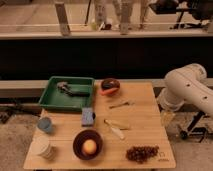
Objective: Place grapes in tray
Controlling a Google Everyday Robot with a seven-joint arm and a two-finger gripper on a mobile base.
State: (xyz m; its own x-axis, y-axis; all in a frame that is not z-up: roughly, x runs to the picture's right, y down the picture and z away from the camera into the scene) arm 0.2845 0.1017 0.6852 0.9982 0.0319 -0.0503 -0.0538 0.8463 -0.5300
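A bunch of dark grapes [142, 153] lies on the wooden table [145, 125] near its front right corner. The green tray [50, 97] stands at the table's back left and holds a grey object [67, 89]. My white arm [187, 87] comes in from the right. Its gripper [167, 118] hangs just off the table's right edge, above and to the right of the grapes and far from the tray. Nothing shows in it.
A dark bowl with an orange fruit [88, 145] stands front centre. A blue block [88, 116], pale utensils [116, 128], a small utensil [121, 104], an orange-and-dark bowl [110, 86], a blue cup [45, 125] and a white cup [42, 148] also stand on the table.
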